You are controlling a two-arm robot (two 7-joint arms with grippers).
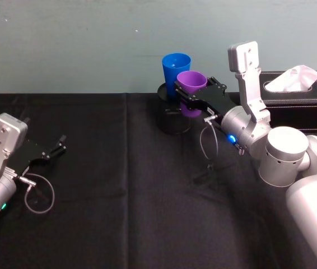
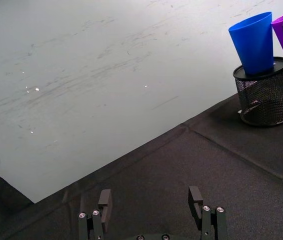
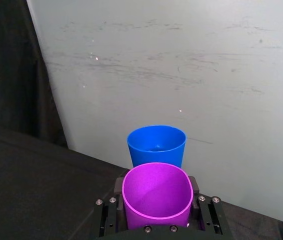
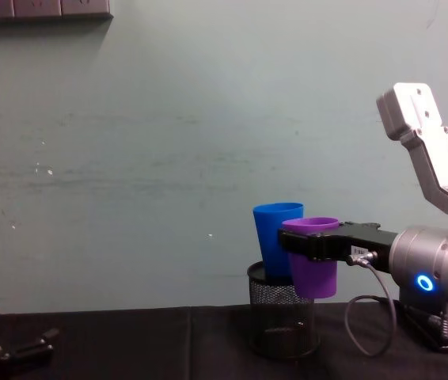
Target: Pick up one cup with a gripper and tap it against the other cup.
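Black cloth covers the table (image 1: pixel 119 224). Beside the tall bright-blue plastic cup (image 1: pixel 175 70), the right gripper (image 1: pixel 195 96) clamps the light, squeezable purple plastic cup (image 1: pixel 191 84) below its rim; the left gripper (image 1: pixel 55 150) rests agape.

The purple cup (image 3: pixel 156 195) hid the lower wall of the blue cup (image 3: pixel 156 146) in the right wrist view, and its own base was cut off at 6 o'clock behind the right gripper (image 3: pixel 156 212). In the chest view, the purple cup concealed part of the blue cup, and whether the two cups touched could not be told. The left gripper (image 2: pixel 151 200) was cropped at 6 o'clock in its wrist view.
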